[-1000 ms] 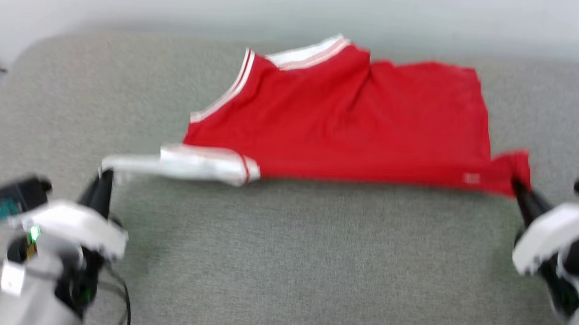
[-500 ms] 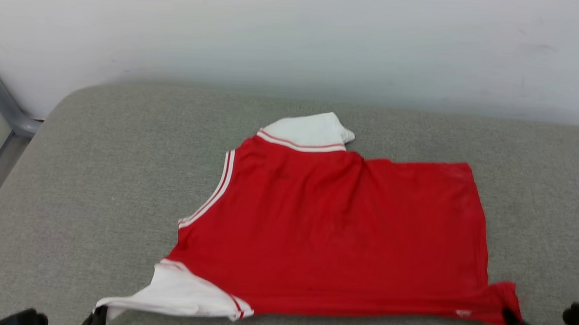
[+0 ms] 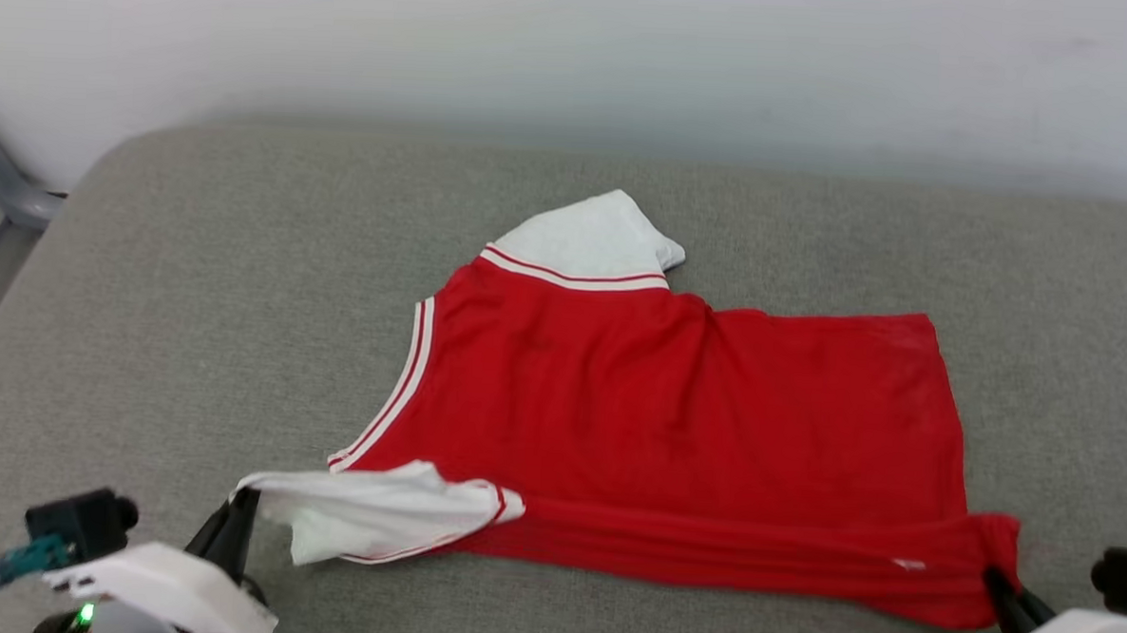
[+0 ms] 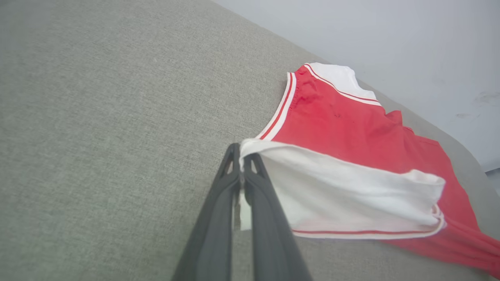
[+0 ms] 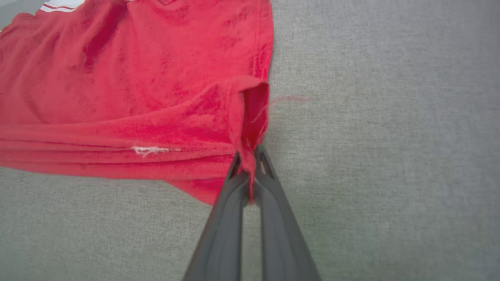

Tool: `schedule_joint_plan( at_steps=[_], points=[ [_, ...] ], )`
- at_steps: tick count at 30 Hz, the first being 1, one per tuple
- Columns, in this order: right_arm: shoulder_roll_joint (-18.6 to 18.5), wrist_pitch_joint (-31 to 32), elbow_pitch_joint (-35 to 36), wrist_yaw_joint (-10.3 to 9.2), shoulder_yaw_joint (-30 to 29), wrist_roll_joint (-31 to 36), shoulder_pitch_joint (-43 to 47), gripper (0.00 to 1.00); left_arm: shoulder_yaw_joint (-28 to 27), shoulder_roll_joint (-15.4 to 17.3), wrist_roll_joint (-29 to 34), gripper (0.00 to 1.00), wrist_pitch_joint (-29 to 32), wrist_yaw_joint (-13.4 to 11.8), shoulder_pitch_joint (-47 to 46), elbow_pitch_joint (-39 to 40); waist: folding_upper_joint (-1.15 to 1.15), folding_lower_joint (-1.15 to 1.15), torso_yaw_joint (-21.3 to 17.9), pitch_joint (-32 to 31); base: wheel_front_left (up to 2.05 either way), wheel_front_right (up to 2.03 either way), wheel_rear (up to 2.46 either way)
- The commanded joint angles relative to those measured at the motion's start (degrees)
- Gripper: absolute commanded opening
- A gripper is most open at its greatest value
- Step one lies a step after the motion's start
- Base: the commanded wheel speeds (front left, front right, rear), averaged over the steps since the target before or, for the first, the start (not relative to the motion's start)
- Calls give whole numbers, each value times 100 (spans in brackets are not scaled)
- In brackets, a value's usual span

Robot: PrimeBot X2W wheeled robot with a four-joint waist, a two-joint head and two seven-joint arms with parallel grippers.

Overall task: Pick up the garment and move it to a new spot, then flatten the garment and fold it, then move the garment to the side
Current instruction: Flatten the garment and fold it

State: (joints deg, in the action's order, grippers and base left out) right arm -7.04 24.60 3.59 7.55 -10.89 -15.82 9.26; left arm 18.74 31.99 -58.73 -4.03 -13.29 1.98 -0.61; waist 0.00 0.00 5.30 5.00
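The garment (image 3: 674,407) lies spread on the grey bench (image 3: 194,291), plain red side up, its far sleeve (image 3: 591,242) pointing toward the wall. The left gripper (image 3: 236,521) is pinched tight on the tip of the near white sleeve (image 3: 374,513). The right gripper (image 3: 994,583) is clamped on the red hem corner (image 3: 991,554). The near edge stretches bunched between them.
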Motion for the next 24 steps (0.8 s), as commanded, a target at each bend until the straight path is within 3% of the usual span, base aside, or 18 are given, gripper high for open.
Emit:
schedule_joint_plan(
  at_steps=[1, 12, 13, 15, 16, 17, 18, 19, 24],
  points=[
    [42, 11, -28, -13, 7, 23, -148, 0, 39, -20, 32, 0, 38, 38, -173, -92, 0, 0, -62, 175, 0, 0, 0],
    [-7, -178, -684, -11, 236, 300, -1097, 0, 416, -525, 25, 0, 274, 725, -1668, -1545, 0, 0, -181, 921, 0, 0, 0],
    [-10, -188, -760, -11, 291, 294, -1148, 4, 440, -540, 18, 0, 316, 791, -1763, -1710, 0, 0, -198, 979, 0, 0, 0],
    [-33, -236, -934, -12, 333, 307, -1206, 39, 543, -634, -38, 0, 462, 936, -1911, -1983, 0, 0, -200, 1016, 0, 0, 0],
    [-41, -259, -1017, -12, 389, 302, -1219, 59, 594, -665, -65, 14, 547, 998, -1967, -2101, 0, 0, -203, 1029, 0, 0, 0],
    [-18, -277, -1092, -12, 417, 242, -1231, 86, 616, -681, -87, 38, 595, 1049, -2021, -2212, 0, 0, -209, 1035, 0, 0, 0],
    [-26, -330, -1136, -12, 450, 256, -1229, 100, 649, -699, -109, 64, 664, 1087, -2059, -2321, 0, 0, -214, 1032, 0, 0, 0],
    [-44, -386, -1166, -12, 506, 249, -1216, 100, 669, -728, -109, 99, 688, 1132, -2091, -2414, 0, 0, -213, 1018, 0, 0, 0],
    [-46, -1217, -1086, -11, 491, 243, -1116, 100, 600, -747, -70, 100, 462, 1176, -2195, -2686, 0, 0, -197, 831, 0, 0, 0]
  ],
)
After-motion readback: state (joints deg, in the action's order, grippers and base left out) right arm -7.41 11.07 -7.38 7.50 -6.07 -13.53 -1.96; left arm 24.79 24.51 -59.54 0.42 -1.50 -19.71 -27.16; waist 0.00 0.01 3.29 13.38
